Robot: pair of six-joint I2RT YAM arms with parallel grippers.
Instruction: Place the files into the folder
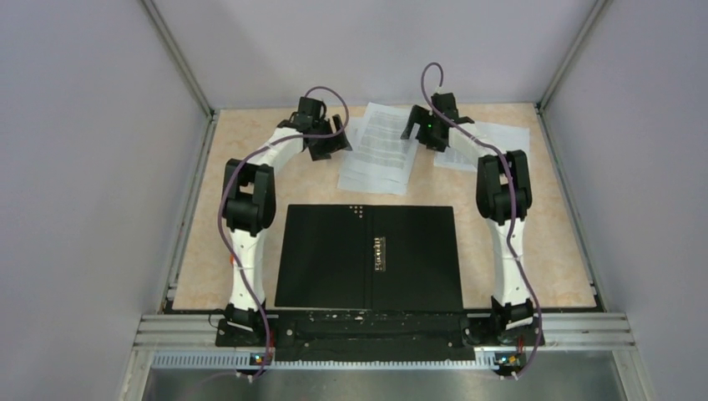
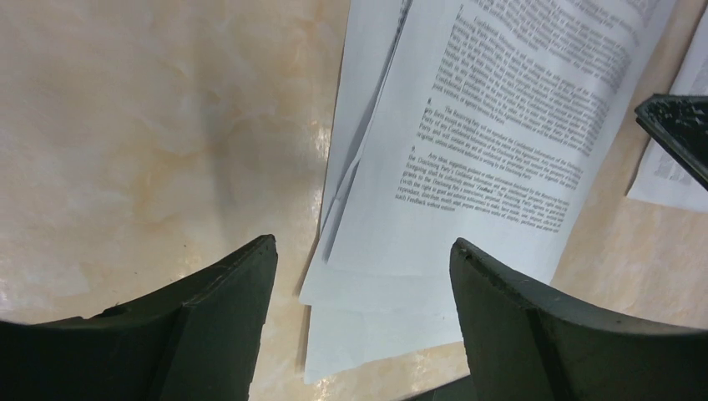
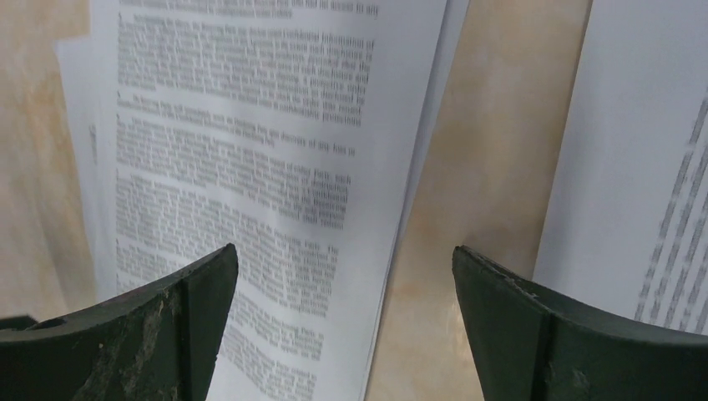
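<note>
The folder (image 1: 326, 259) lies open near the table's front, black inside up, with its metal spine clip (image 1: 381, 253) in the middle. A loose stack of printed white files (image 1: 380, 149) lies behind it at the back centre; it also shows in the left wrist view (image 2: 467, 150) and the right wrist view (image 3: 250, 167). Another printed sheet (image 1: 494, 142) lies at the back right, also in the right wrist view (image 3: 643, 192). My left gripper (image 1: 338, 138) is open over the stack's left edge (image 2: 361, 251). My right gripper (image 1: 415, 125) is open above the stack's right edge (image 3: 344, 255). Both are empty.
The beige marbled tabletop (image 1: 242, 150) is walled by grey panels on three sides. A metal rail (image 1: 376, 326) runs along the front edge by the arm bases. The right gripper's finger shows at the right edge of the left wrist view (image 2: 680, 134).
</note>
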